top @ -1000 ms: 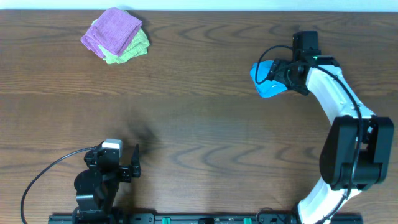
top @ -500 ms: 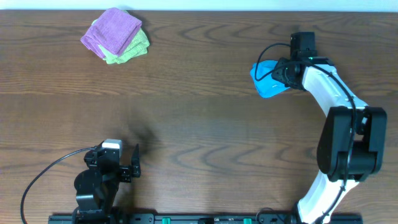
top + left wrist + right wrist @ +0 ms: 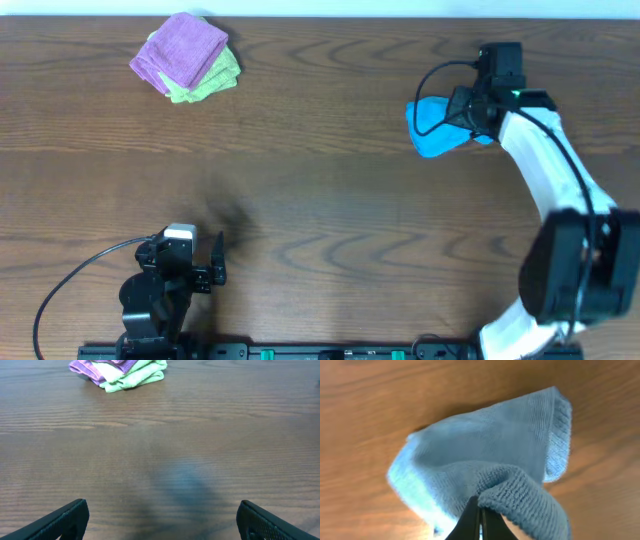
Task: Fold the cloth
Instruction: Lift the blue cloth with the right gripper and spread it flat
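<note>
Cloth (image 3: 432, 130) bunched, 2 o'clock on desk (image 3: 320, 180). Right tool (image 3: 480, 519) pinched on its raised fold; left tool (image 3: 162, 520) wide, 7 o'clock. Risk: shallow pinch slips, cloth drops crumpled.

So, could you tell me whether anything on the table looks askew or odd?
The sky-blue terry cloth is bunched into a lump, not flat, with a fold pinched in the shut right gripper. The purple folded cloth sits skewed on the yellow-green folded cloth. Nothing looks spilled or damaged.
</note>
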`<action>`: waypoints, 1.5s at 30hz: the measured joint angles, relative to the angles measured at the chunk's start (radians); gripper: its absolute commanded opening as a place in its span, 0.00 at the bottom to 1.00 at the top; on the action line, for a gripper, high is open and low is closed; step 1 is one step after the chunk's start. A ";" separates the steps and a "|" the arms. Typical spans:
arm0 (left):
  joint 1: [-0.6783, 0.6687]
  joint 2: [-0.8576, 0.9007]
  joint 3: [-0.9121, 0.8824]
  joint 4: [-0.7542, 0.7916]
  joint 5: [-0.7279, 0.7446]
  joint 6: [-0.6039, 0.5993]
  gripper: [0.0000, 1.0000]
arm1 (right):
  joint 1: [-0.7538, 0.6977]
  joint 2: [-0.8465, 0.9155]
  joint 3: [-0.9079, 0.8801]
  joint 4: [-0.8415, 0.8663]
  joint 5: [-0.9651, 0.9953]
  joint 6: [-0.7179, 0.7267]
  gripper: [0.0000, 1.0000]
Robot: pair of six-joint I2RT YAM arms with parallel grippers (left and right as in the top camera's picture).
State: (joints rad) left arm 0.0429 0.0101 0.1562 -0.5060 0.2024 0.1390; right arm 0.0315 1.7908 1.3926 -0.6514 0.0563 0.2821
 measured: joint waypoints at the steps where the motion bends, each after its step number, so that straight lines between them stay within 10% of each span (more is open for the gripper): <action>1: 0.000 0.000 0.000 0.000 0.000 0.000 0.95 | 0.011 -0.032 0.000 -0.031 0.000 -0.015 0.01; 17: 0.000 0.000 0.000 0.000 0.000 0.000 0.95 | 0.364 -0.471 0.000 -0.427 -0.029 -0.103 0.01; 37: 0.000 0.000 0.000 0.000 0.000 0.000 0.96 | 0.686 -0.283 0.008 0.134 -0.493 -0.153 0.01; 45: 0.000 0.000 0.000 0.000 0.000 0.000 0.95 | 0.632 -0.243 0.031 0.021 -0.243 -0.170 0.01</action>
State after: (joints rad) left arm 0.0429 0.0101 0.1562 -0.5056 0.2024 0.1390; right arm 0.6632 1.5478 1.4239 -0.6308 -0.1864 0.1120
